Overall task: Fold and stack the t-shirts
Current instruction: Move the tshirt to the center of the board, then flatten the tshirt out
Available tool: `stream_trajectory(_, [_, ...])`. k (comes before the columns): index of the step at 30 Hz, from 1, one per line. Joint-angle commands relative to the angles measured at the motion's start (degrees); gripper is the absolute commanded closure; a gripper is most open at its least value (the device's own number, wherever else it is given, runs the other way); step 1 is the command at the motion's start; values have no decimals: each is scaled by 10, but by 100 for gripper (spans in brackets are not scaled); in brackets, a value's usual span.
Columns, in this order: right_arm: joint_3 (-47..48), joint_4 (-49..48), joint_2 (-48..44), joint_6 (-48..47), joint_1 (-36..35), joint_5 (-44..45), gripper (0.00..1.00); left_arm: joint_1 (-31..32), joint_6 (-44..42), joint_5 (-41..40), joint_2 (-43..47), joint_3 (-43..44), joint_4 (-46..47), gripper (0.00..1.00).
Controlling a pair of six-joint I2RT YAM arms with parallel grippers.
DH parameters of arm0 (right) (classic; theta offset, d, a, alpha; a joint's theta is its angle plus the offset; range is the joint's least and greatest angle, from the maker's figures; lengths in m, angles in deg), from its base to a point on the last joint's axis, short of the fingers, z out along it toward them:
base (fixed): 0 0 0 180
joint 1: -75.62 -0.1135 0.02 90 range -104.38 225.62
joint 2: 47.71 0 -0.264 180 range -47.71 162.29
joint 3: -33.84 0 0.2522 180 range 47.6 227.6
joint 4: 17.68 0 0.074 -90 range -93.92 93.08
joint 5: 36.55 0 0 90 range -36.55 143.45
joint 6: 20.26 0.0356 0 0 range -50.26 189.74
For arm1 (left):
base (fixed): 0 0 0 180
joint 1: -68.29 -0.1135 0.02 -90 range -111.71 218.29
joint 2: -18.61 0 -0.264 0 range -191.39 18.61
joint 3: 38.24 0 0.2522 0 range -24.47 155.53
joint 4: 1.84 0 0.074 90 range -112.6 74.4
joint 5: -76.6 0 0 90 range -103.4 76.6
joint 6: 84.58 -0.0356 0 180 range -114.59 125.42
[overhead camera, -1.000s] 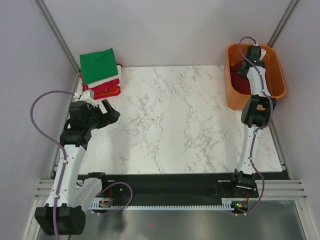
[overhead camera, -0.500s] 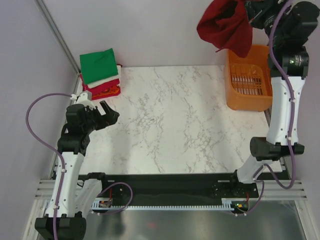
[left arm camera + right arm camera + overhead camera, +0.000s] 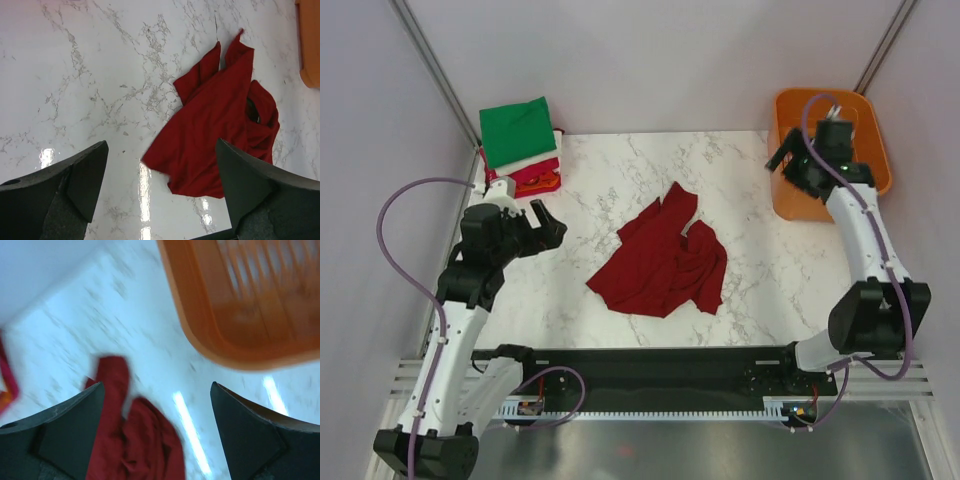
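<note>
The left fingers (image 3: 544, 214) are hovering to the left of the dark red shirt (image 3: 660, 262), well apart from it and pointing toward it. They are standing spread wide and are gripping nothing. In the left wrist view the two dark tips are framing the bare marble just left of the shirt, with the shirt itself showing between them further out.

The dark red shirt is lying loose and crumpled around the middle of the white marble surface (image 3: 600, 190), between the two arms. It is not folded: one long flap is running off toward the near left, a narrower piece is pointing toward the far side, and the right part is bunching into rumpled folds.

The right fingers (image 3: 782, 160) are hanging to the far right of the shirt, clear of it. In the right wrist view they are gaping wide with nothing between them. That view is blurred, though the shirt's red cloth is showing low in the gap.

An orange basket (image 3: 875, 182) is sitting beyond and to the right of the shirt, at the far right corner of the surface. The right fingers are appearing over its left rim. How high they are hanging above it I cannot tell.

A stack of folded shirts (image 3: 525, 165) is resting far to the left of the red shirt, at the far left corner. A green shirt (image 3: 518, 130) is lying on top, with white, pink-red and orange layers peeking out beneath it.
</note>
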Motion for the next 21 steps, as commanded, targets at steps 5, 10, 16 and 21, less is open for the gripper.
stream_trajectory(5, [-189, 22, -24, 1, -156, 49, 5, 66, 16, -52, -135, 66, -19, 6])
stream_trajectory(10, [-258, 21, -38, -9, -211, 67, 6, 77, 75, -31, -207, 56, -26, 7])
stream_trajectory(16, [-317, 11, -49, -33, -215, 65, 7, 110, 136, -54, -255, 9, -5, 11])
stream_trajectory(21, [-308, 20, -54, -51, -216, 63, 6, 124, 190, -41, -263, -74, 53, 27])
